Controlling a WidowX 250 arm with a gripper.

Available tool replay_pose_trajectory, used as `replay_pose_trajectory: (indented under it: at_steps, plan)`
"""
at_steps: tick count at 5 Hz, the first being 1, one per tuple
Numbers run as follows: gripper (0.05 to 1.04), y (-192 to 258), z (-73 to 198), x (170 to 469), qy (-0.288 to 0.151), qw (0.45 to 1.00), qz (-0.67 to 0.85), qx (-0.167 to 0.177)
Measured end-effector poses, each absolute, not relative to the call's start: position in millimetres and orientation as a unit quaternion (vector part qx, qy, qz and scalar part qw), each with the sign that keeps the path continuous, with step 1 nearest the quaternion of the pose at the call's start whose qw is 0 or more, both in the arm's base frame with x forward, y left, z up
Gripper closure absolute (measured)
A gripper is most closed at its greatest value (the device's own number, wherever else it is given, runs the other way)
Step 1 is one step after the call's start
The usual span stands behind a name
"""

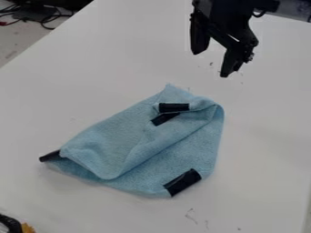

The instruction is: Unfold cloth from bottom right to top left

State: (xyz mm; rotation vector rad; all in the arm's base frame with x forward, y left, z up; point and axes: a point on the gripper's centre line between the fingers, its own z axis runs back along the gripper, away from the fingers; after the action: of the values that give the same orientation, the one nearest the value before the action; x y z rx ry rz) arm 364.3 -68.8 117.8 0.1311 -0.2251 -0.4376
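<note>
Though near, cloth (115, 136) outside parted jaws.

Can't read any text or labels here. Can't make out any brands, numbers or signs either.

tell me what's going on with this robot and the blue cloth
The robot's gripper hangs open above the white table, up and to the right of a light blue cloth, and is not touching it. No one is handling the cloth at this moment. It lies partly folded over itself, with creases and strips of black tape near its corners. The job is to unfold it from bottom right to top left, and it is not lying flat yet.
</note>
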Motion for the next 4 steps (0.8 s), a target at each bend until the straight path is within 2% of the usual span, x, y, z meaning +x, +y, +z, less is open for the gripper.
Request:
replay_pose_trajectory:
  at_steps: [1,2,4]
  plan:
    - [0.083,-56.0,101.2,357.1,-0.098,0.979,-0.177,0.034]
    - [0.083,-40.6,71.7,336.6,-0.083,0.988,-0.133,0.007]
    - [0.083,-22.0,48.6,327.4,-0.076,0.991,-0.108,0.002]
